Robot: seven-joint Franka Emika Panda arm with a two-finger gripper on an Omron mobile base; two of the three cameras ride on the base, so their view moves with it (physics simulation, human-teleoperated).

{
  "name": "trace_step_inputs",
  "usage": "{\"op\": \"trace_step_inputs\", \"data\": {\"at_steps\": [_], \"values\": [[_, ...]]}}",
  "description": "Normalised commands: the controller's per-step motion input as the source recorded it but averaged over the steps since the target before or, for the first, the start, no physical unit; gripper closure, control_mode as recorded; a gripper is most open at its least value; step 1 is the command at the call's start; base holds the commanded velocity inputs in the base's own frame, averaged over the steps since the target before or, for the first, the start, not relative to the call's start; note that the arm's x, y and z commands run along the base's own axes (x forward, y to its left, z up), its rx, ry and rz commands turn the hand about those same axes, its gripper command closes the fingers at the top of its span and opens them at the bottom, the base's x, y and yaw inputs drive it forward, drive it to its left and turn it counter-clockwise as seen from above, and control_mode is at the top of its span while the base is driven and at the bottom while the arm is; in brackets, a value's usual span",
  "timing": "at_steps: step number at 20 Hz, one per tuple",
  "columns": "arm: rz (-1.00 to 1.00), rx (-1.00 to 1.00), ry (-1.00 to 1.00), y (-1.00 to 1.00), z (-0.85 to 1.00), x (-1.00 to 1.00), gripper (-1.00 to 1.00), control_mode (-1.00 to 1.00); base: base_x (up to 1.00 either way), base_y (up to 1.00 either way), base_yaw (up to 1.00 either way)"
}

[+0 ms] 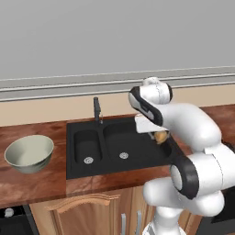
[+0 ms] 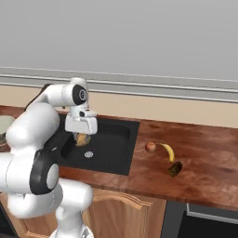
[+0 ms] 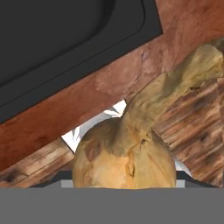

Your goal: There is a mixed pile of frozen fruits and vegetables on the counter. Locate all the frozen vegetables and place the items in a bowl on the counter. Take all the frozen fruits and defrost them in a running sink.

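Carrying tan bulb (image 3: 124, 162) clamped in gripper (image 2: 82, 138) above sink (image 1: 117, 147); we judge it vegetable, bound for bowl (image 1: 29, 153) at left.

- We see a tan, brown-mottled bulb (image 3: 124, 162) at our hand (image 2: 82, 137).
- Beneath it, black sink (image 1: 114, 151); reddish-brown wood-grain tabletop (image 2: 204, 158).
- Pale greenish-cream bowl (image 1: 29, 153).

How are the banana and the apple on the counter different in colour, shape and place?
The banana is yellow and the apple is red. The banana is long and curved, the apple small and round. The apple lies nearer the sink, the banana on its far side. Both rest on the counter.
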Motion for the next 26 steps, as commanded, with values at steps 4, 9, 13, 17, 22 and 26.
{"op": "trace_step_inputs", "data": {"at_steps": [4,9,13,17,22,26], "values": [[-0.01,0.05,-0.36,0.61,0.11,-0.16,1.0,-1.0,0.0,0.0,0.0],[0.06,0.03,-0.21,0.66,0.31,0.0,1.0,-1.0,0.0,0.0,0.0],[0.09,0.01,-0.02,0.73,0.3,0.01,1.0,-1.0,0.0,0.0,0.0],[0.08,0.02,0.04,0.88,0.16,0.11,1.0,-1.0,0.0,0.0,0.0],[0.09,0.03,0.0,0.86,0.14,0.13,1.0,-1.0,0.0,0.0,0.0],[0.09,0.01,0.0,0.92,-0.01,0.23,1.0,-1.0,0.0,0.0,0.0]]}}
